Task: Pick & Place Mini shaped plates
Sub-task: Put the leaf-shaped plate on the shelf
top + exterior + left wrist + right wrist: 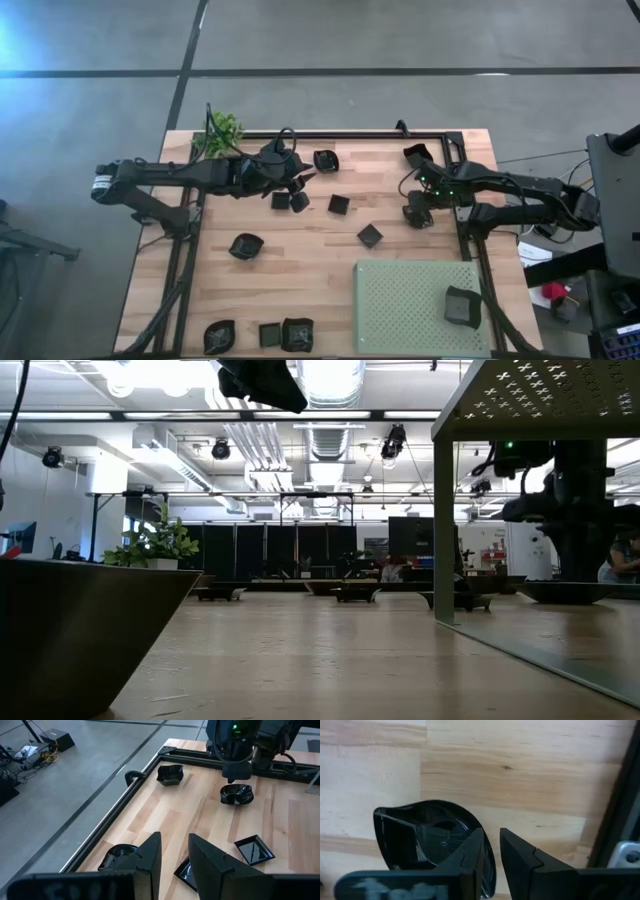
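Several mini shaped plates, small and black, lie scattered on the wooden table (pixel 300 270). One plate (pixel 462 306) rests on the raised green rack (pixel 410 305). My right gripper (pixel 492 852) points down over a rounded plate (pixel 427 840) near the table's right rail, open. One finger is over the plate's bowl and the other stands outside its rim. The same plate (pixel 236 794) shows below the right arm in the left wrist view. My left gripper (pixel 175 855) hovers open above square plates (pixel 254 849) at the table's far middle, with nothing between its fingers. My right gripper comes at the rounded plate from above, and the plate's rim (pixel 489 867) shows in the gap between the fingers. I cannot tell whether a finger touches it. The plate lies flat on the table.
A small green plant (pixel 222 135) stands at the far left corner. A black frame rail (pixel 350 133) runs along the far edge and down the right side (pixel 620 810). More plates lie at the near left (pixel 270 335). A wavy plate (pixel 170 774) sits by the far rail.
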